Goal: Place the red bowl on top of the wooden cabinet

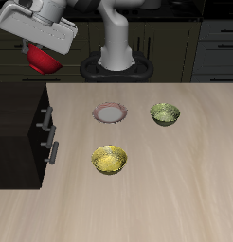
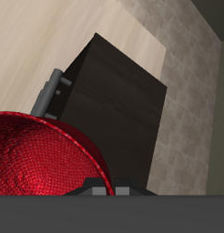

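Note:
The red bowl (image 1: 41,60) hangs in the air, held by my gripper (image 1: 44,47), which is shut on its rim. It is high above the back part of the wooden cabinet (image 1: 19,118), a dark box with silver bar handles (image 1: 48,132) on its side. In the wrist view the red bowl (image 2: 41,164) fills the near field, and the cabinet's dark top (image 2: 118,100) lies below it with a handle (image 2: 52,89) showing at its edge. My fingertips show at the bottom edge beside the bowl.
On the light wooden table stand a yellow textured bowl (image 1: 110,159), an olive-green bowl (image 1: 165,114) and a small white plate with a pink rim (image 1: 110,112). The robot's base (image 1: 116,64) stands at the back.

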